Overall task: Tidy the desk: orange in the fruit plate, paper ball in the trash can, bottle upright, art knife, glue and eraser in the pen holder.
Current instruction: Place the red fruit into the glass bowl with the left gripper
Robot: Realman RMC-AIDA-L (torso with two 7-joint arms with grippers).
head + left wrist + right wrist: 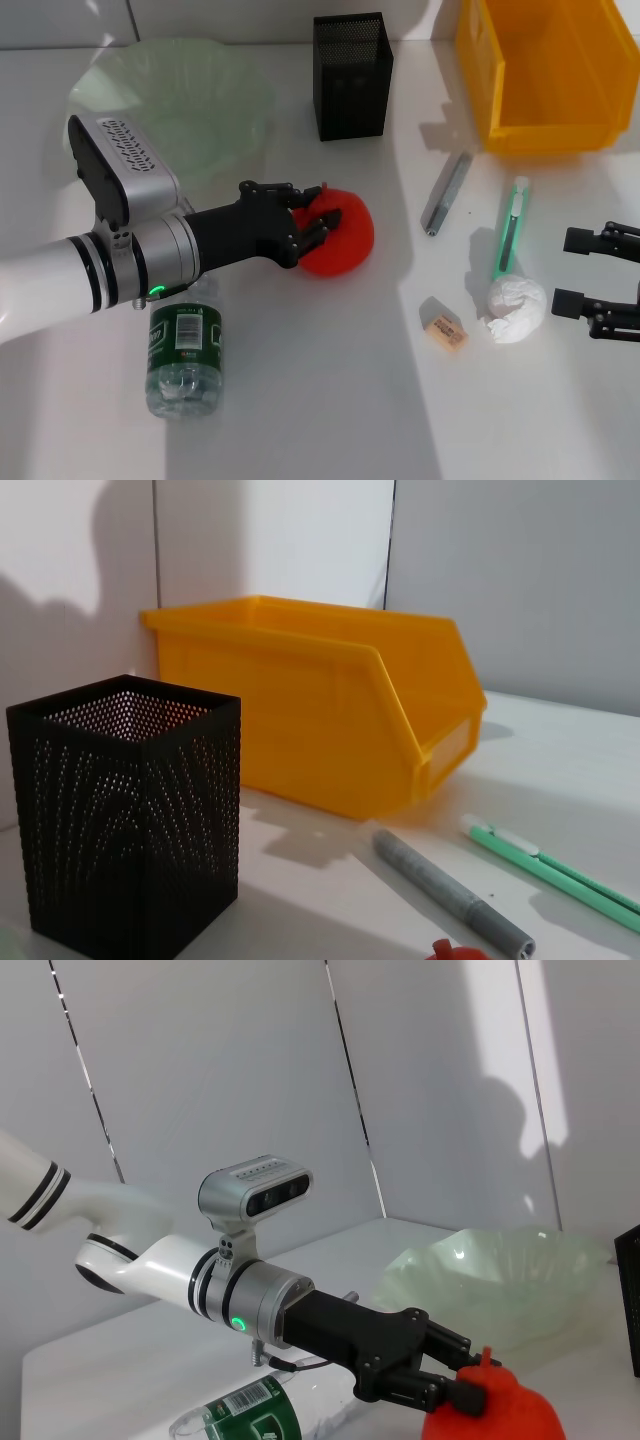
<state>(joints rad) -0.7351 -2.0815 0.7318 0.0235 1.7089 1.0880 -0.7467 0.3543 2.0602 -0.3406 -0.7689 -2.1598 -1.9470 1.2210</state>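
Observation:
My left gripper point(322, 222) is shut on the orange point(350, 240), which sits mid-table; the right wrist view shows the fingers point(440, 1385) clamped on the orange's point(500, 1415) upper side. Behind the left arm is the pale green fruit plate point(170, 100). The bottle point(186, 350) lies on its side under that arm. The black mesh pen holder point(350, 75) stands at the back, with the yellow trash can point(545, 70) to its right. The grey glue point(446, 192), green art knife point(510, 228), eraser point(444, 331) and paper ball point(516, 308) lie on the right. My right gripper point(572, 272) stands open beside the paper ball.
In the left wrist view the pen holder point(130, 810) stands close by, the yellow bin point(320, 710) behind it, and the glue point(450, 890) and art knife point(550, 865) lie on the white tabletop. A wall runs behind the table.

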